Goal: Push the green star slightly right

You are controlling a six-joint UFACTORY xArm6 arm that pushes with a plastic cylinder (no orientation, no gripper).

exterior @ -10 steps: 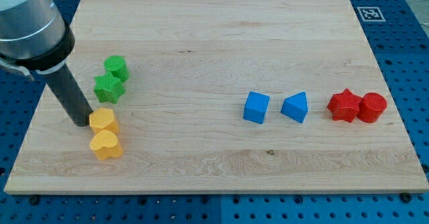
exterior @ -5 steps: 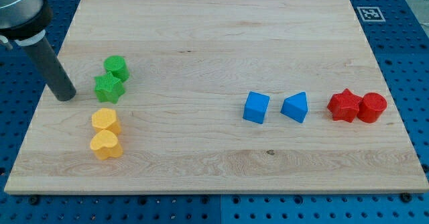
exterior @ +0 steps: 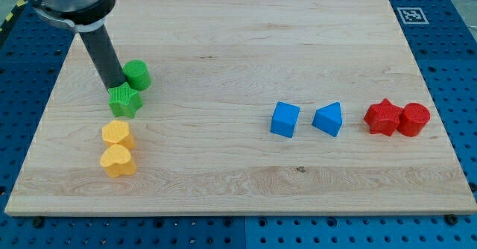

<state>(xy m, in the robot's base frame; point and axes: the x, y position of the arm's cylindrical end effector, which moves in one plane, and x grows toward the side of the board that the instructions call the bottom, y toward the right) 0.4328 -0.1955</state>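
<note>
The green star [exterior: 125,101] lies at the board's left, with a green cylinder [exterior: 138,75] just above and to its right. My tip [exterior: 113,86] is at the star's upper left edge, touching it, and close to the left of the green cylinder. The dark rod rises from there toward the view's top left.
Two yellow blocks [exterior: 116,135] [exterior: 118,161] sit below the star. A blue cube [exterior: 285,119] and a blue wedge-like block [exterior: 329,119] lie right of centre. A red star [exterior: 382,117] and red cylinder [exterior: 414,119] sit at the far right. The wooden board [exterior: 246,189] rests on a blue pegboard.
My tip moved from beside the yellow blocks up the left side and then right, onto the star's upper left. The green star and cylinder shifted slightly right.
</note>
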